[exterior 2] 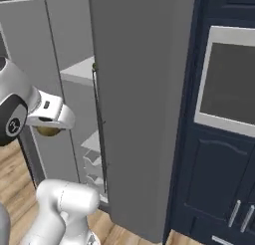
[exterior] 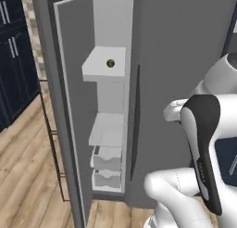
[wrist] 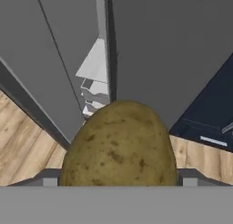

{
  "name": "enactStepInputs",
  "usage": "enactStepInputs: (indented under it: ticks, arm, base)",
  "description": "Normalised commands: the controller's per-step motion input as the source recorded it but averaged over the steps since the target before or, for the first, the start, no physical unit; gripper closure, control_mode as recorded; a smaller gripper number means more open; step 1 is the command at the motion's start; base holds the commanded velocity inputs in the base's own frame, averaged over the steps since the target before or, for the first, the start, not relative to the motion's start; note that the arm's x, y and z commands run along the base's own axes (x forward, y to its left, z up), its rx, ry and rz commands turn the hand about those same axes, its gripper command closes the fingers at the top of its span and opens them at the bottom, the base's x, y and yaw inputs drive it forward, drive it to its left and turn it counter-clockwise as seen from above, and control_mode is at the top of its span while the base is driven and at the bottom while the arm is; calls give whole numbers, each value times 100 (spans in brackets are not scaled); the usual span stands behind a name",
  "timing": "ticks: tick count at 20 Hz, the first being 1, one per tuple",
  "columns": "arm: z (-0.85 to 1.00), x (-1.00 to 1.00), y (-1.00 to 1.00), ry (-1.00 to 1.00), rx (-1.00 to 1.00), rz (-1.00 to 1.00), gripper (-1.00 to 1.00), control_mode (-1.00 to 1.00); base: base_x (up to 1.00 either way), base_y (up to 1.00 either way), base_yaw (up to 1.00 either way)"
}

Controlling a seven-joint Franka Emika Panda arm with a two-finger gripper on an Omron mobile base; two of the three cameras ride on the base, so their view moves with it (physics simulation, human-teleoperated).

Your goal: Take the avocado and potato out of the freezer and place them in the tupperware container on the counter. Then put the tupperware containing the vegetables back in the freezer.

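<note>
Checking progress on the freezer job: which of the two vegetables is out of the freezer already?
The potato, olive-brown and speckled, sits between the jaws outside the freezer. The dark green avocado rests on the upper shelf.

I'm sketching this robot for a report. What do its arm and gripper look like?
The arm is made of glossy white, rounded links with dark joint sections, one a long black band. The gripper shows grey finger parts at the hand view's bottom. No cables show, but there is lettering on the black band and a logo on a joint.

The left base view looks forward and down from behind the arm, straight into the open freezer (exterior: pixel 109 125). The right base view faces the same freezer from the other side, obliquely. The hand view sits very close behind the potato (wrist: pixel 119 145), with the freezer's shelves beyond at upper centre.
</note>
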Motion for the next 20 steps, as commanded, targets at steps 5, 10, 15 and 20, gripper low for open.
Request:
enactStepInputs:
  ticks: [5, 10, 15, 20]
  arm:
    - [0, 0, 0, 0, 0, 0, 100, 100]
    - [0, 0, 0, 0, 0, 0, 100, 100]
    - [0, 0, 0, 0, 0, 0, 100, 100]
    - [0, 0, 0, 0, 0, 0, 100, 100]
  base:
    - [-7, -38, 80]
    - [-16, -41, 79]
    - [-25, -39, 80]
    - [-25, -13, 82]
